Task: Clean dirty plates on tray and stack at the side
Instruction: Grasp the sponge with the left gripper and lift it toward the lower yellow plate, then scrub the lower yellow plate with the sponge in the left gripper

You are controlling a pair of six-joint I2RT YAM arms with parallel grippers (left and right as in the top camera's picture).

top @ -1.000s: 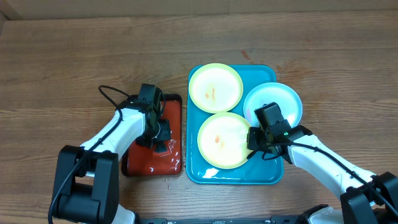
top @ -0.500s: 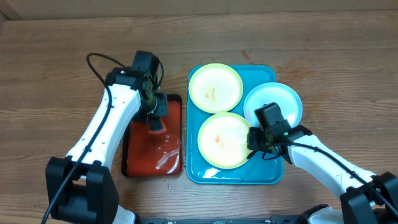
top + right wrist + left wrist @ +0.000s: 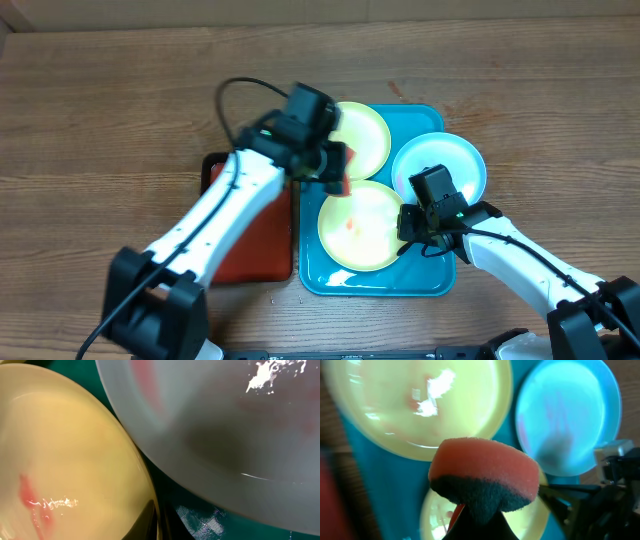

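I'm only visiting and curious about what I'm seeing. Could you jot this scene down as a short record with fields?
plates: three, all on the blue tray: far yellow-green plate, near yellow-green plate, white plate
dirt: orange smears on both yellow-green plates
left gripper: shut on an orange sponge with a dark underside, held above the tray, between the plates
right gripper: shut on the near yellow-green plate's right rim
beside the blue tray: red tray, on the left in the overhead view
stack at the side: not begun
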